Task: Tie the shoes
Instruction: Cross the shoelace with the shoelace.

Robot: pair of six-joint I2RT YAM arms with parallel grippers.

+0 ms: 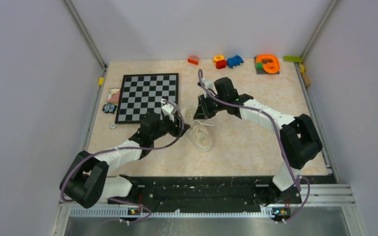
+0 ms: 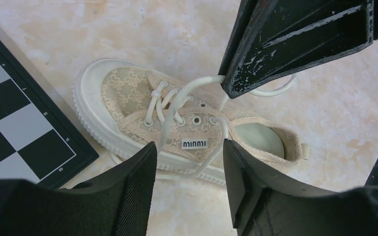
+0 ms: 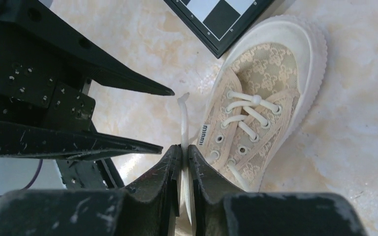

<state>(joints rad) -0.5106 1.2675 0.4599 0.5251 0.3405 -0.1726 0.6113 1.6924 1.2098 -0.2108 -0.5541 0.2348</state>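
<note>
Black and nearest us, our left end effector (image 2: pixel 187 151) stands with jaws apart, gripping nothing, just over the shoe (image 2: pixel 128 105). We see the cream shoe lying on the worktop (image 1: pixel 246 142) between both arms, just beside the chessboard (image 1: pixel 147 96). Our right end effector (image 3: pixel 184 147) is clamped on a white lace (image 3: pixel 182 115). Small toys (image 1: pixel 235 61) line the far edge.
</note>
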